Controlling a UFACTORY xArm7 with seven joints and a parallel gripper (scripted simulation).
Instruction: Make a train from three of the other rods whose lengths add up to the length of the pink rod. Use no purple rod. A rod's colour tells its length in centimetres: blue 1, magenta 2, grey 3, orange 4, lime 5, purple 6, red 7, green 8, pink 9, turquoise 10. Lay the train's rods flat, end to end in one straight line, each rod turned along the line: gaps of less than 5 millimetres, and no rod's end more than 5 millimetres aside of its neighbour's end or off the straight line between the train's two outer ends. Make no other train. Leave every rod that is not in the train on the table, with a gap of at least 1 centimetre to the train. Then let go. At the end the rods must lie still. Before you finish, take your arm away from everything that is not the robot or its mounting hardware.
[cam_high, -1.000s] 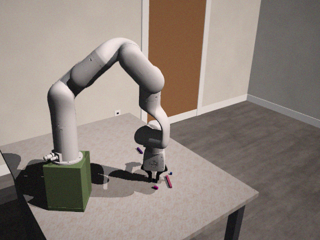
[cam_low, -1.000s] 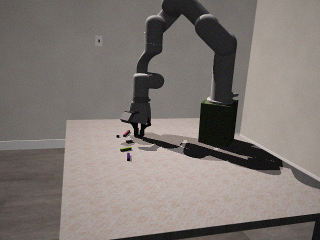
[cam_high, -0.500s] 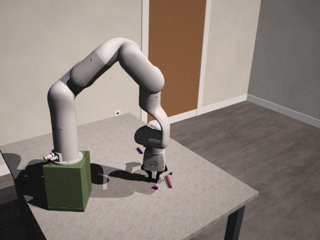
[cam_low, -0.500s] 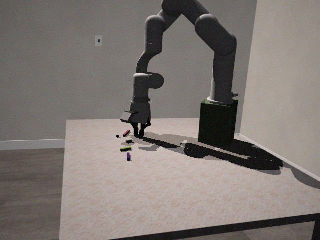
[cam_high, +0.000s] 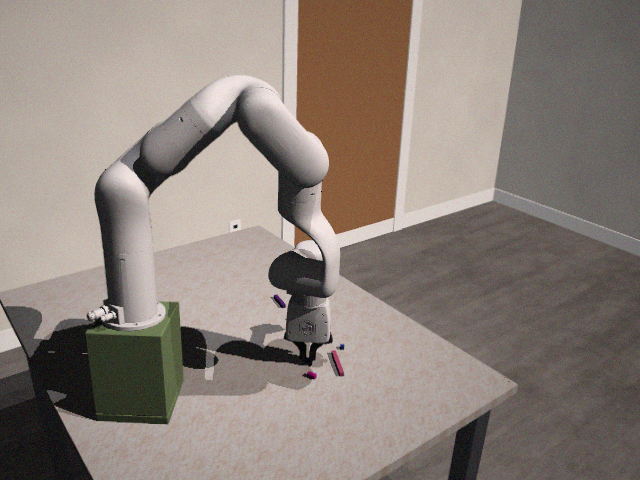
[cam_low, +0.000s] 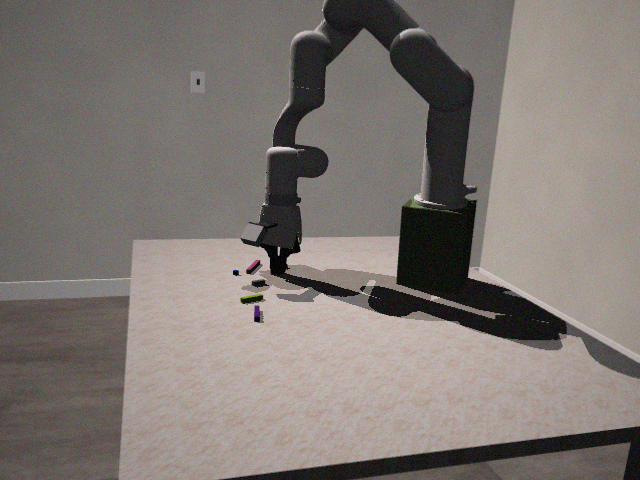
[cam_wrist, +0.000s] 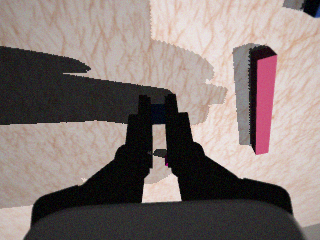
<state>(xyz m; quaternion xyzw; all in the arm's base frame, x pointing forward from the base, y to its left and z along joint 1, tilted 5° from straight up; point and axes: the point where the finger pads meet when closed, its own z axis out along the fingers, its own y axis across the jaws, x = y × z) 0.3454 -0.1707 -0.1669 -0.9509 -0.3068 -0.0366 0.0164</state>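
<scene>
My gripper (cam_high: 308, 356) stands straight down at the table top, also seen in the exterior view (cam_low: 278, 268). In the wrist view its fingers are closed on a small dark blue rod (cam_wrist: 158, 113) between the tips. The pink rod (cam_high: 337, 362) lies flat just right of the fingers, apart from them. A magenta rod (cam_high: 310, 375) lies just in front of the gripper; only a sliver of it shows in the wrist view (cam_wrist: 166, 162). A second blue rod (cam_high: 342, 346) lies beyond the pink rod.
A grey rod (cam_low: 258, 282), a lime rod (cam_low: 251, 298) and a purple rod (cam_low: 256, 312) lie in a loose row on the far side of the gripper. The purple rod also shows behind the wrist (cam_high: 279, 300). The green arm base (cam_high: 135, 361) stands at the left.
</scene>
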